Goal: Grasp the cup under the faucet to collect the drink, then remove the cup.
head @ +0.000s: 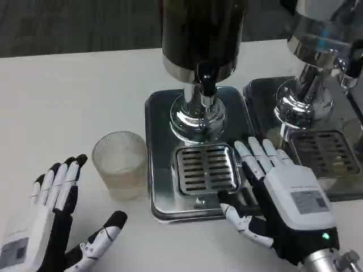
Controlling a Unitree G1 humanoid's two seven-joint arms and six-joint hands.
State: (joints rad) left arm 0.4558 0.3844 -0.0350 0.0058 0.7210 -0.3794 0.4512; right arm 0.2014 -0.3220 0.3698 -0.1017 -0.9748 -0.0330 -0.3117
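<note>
A clear ribbed glass cup stands upright on the white table, just left of the dispenser's steel base. The black faucet hangs above the slotted drip grate, and nothing stands on the grate. My left hand hovers above the table to the lower left of the cup, fingers spread, thumb reaching toward it, holding nothing. My right hand rests at the right edge of the drip tray with its fingers stretched out flat and nothing in it.
A dark drink tank on a chrome pedestal rises over the tray. A second chrome dispenser with its own drip grate stands at the right. Bare white table stretches to the left and back.
</note>
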